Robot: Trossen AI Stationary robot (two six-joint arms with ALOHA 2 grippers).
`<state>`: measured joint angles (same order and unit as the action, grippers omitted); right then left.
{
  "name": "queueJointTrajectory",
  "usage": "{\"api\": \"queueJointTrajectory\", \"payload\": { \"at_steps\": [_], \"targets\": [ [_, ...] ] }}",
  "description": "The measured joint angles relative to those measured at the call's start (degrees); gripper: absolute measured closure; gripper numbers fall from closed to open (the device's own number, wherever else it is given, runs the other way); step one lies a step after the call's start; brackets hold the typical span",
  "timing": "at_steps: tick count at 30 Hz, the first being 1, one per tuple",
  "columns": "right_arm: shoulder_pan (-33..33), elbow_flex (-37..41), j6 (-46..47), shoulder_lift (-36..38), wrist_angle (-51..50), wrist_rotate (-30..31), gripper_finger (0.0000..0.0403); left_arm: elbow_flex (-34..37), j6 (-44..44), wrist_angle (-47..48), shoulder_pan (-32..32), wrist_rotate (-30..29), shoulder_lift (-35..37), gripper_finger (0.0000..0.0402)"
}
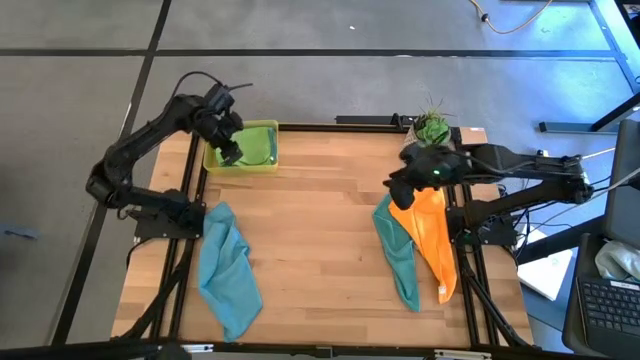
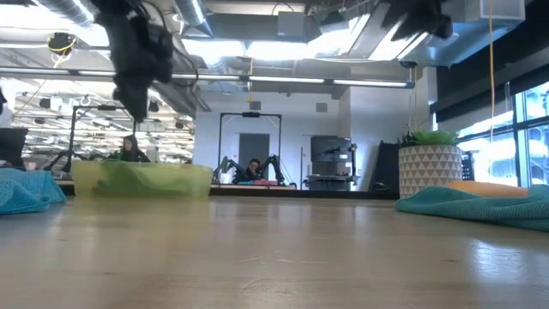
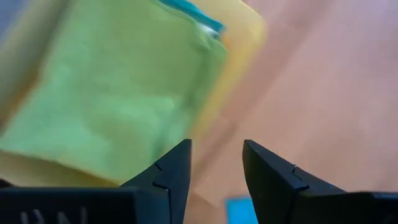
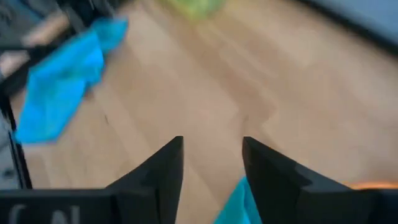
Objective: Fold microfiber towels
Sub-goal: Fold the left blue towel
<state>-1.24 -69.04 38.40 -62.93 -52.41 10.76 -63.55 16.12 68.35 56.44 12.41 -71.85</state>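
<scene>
A lime green towel (image 3: 118, 87) lies flat in the yellow-green tray (image 1: 268, 130) at the table's far left; a strip of blue cloth (image 3: 189, 10) shows at one of its edges. My left gripper (image 1: 229, 152) is open above the tray, touching nothing; it also shows in its own wrist view (image 3: 216, 165). A light blue towel (image 1: 226, 270) lies crumpled at the near left. A teal towel (image 1: 398, 250) and an orange towel (image 1: 432, 240) lie side by side at the right. My right gripper (image 1: 398, 188) is open and empty above their far ends, as its wrist view (image 4: 211, 165) shows.
A potted plant (image 1: 432, 128) in a patterned pot (image 2: 429, 172) stands at the far right, close behind my right arm. Bare wood (image 1: 310, 230) lies between the two groups of towels. People sit in the room beyond the table (image 2: 251, 170).
</scene>
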Motion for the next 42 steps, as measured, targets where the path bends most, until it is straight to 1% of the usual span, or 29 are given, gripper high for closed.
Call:
{"api": "queueJointTrajectory", "payload": {
  "at_steps": [2,5,8,11,13,16,18,19,22,24,26,29,30,32,35,39,42],
  "targets": [
    [-2.3,1.1,-1.5,-1.6,0.9,-5.2,0.0218,0.0,-1.7,4.2,-1.7,0.5,2.3,0.0269],
    [-4.8,2.0,-5.6,-4.4,8.1,-11.4,0.0207,0.0,-5.4,9.2,-5.0,0.4,5.7,0.027],
    [-6.5,2.1,-8.4,-8.2,18.5,-16.5,0.021,0.0,-9.0,12.9,-9.1,-0.5,8.7,0.027],
    [-7.4,2.1,-8.7,-12.0,28.6,-20.7,0.0221,0.2,-11.0,16.6,-12.9,-0.7,11.0,0.027],
    [-7.9,2.1,-8.2,-14.6,33.8,-23.7,0.0228,1.5,-11.9,18.2,-14.8,1.9,12.1,0.027],
    [-8.1,2.1,-7.0,-17.8,38.3,-27.4,0.0234,5.6,-12.8,19.7,-17.6,8.5,14.3,0.027],
    [-8.1,2.1,-7.0,-19.2,38.9,-28.3,0.0235,8.7,-12.7,19.4,-20.3,12.5,15.3,0.027],
    [-8.1,2.1,-7.2,-19.7,38.5,-28.4,0.0235,10.0,-12.3,18.8,-22.0,13.5,15.6,0.027],
    [-8.1,2.1,-7.2,-20.4,36.2,-28.5,0.0233,12.8,-9.2,16.8,-27.3,13.6,16.4,0.027],
    [-8.1,2.1,-7.4,-20.4,35.2,-28.5,0.0229,13.7,-6.5,13.2,-30.7,13.6,16.5,0.027],
    [-8.1,2.1,-8.3,-20.3,34.9,-28.5,0.0225,14.5,-5.0,8.7,-33.7,12.2,16.4,0.027],
    [-8.1,2.1,-8.9,-20.2,34.4,-28.5,0.0222,15.9,-3.1,2.1,-37.5,7.4,15.9,0.0269],
    [-8.1,2.1,-8.8,-20.2,34.1,-28.5,0.0222,16.7,-2.0,0.6,-38.4,6.3,15.6,0.0266],
    [-8.0,2.1,-8.7,-20.2,34.0,-28.5,0.0222,18.3,0.8,0.0,-39.6,6.0,14.4,0.0257],
    [-7.9,2.1,-8.6,-20.2,33.9,-28.4,0.0222,19.4,2.9,-1.0,-40.4,7.2,10.8,0.0238],
    [-7.9,2.1,-8.5,-20.2,33.7,-27.6,0.0221,19.3,8.4,-2.1,-41.2,8.0,6.5,0.0218],
    [-7.9,2.1,-8.1,-20.2,33.7,-26.5,0.0221,19.8,8.1,-1.5,-41.2,8.2,2.2,0.0211]
  ]
}}
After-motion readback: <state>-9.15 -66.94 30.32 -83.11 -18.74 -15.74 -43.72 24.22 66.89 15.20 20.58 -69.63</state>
